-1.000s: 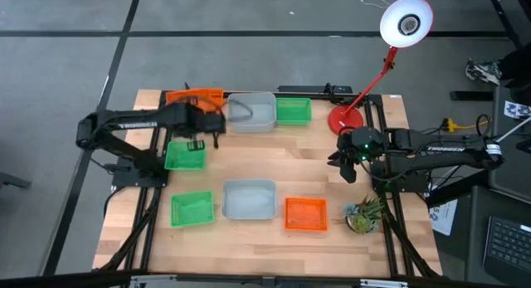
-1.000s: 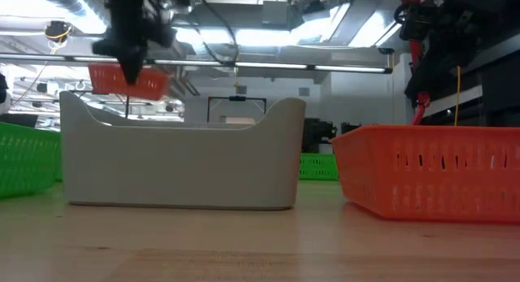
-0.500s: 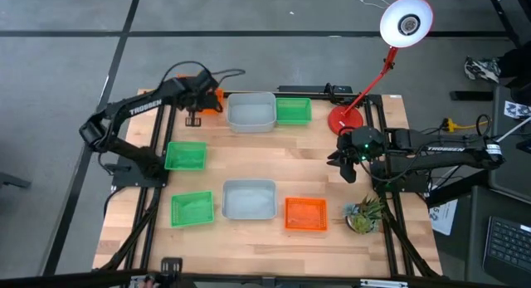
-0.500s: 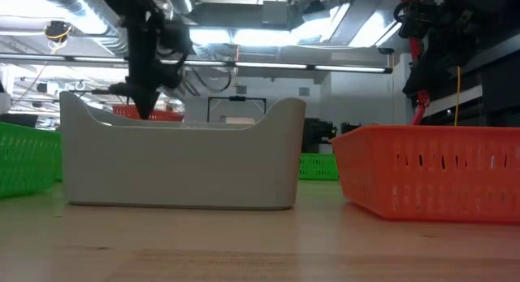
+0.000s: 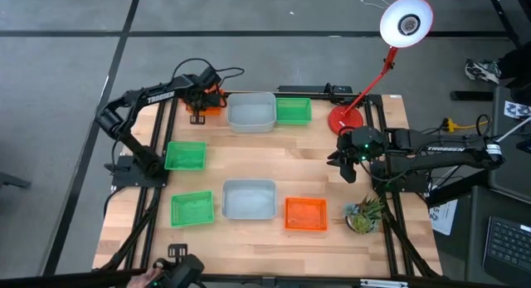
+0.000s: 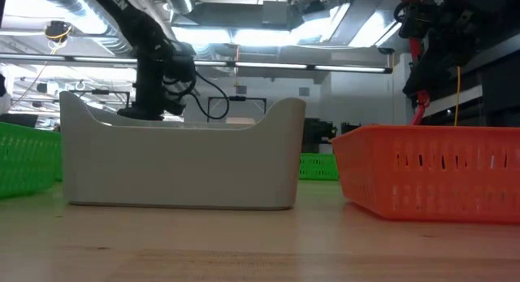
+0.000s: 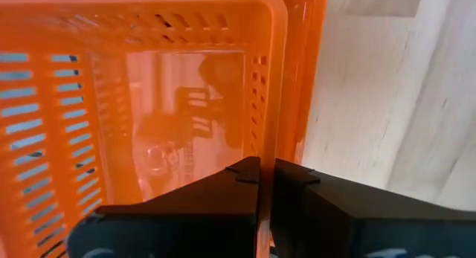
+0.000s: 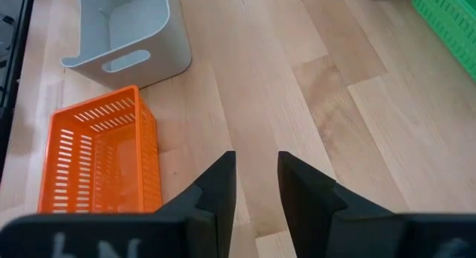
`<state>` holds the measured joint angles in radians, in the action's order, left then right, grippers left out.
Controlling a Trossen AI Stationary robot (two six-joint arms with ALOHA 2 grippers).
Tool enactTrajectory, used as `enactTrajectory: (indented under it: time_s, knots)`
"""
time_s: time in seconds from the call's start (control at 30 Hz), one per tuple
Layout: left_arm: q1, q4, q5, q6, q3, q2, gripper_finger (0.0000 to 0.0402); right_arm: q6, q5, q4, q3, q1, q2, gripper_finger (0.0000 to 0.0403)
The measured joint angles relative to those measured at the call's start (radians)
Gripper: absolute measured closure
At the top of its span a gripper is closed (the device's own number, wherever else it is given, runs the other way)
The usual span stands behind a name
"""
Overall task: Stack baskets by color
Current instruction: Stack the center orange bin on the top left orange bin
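Observation:
At the table's far left corner an orange basket (image 5: 211, 103) sits nested in a second orange basket (image 7: 311, 57), whose rim shows just outside it. My left gripper (image 5: 199, 112) is shut on the inner one. A third orange basket (image 5: 305, 213) lies near the front, beside a grey basket (image 5: 249, 198) and a green basket (image 5: 192, 208). Another green one (image 5: 185, 155) lies at the left; a grey one (image 5: 251, 111) and a green one (image 5: 293, 110) stand along the far edge. My right gripper (image 5: 347, 170) hangs open above bare wood at the right. My left gripper pinches one side wall of the inner orange basket (image 7: 268, 139), one finger inside and one outside it. The fingers (image 7: 223, 191) come from above, slanting down. The basket sits level inside the other orange basket; whether its floor rests there I cannot tell.
A red desk lamp stands with its round base (image 5: 344, 119) at the far right, its head reaching beyond the table. A small potted plant (image 5: 363, 213) sits at the near right. Bare wood (image 5: 274, 155) lies in the table's middle.
My left gripper has carried the orange basket toward the table's far left corner and down, turning as it went. The basket now sits within the orange basket there, low behind the grey basket in the low view.

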<state>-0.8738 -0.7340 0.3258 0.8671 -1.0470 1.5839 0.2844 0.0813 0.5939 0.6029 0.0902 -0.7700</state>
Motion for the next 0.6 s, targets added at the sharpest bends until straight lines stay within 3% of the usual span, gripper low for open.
enactTrajectory:
  time_s: [0.6]
  knots:
    - [0.039,0.039,-0.079,-0.001,0.0,0.002,0.0401,0.0,0.0,0.003,0.0,0.0,0.0,0.0303]
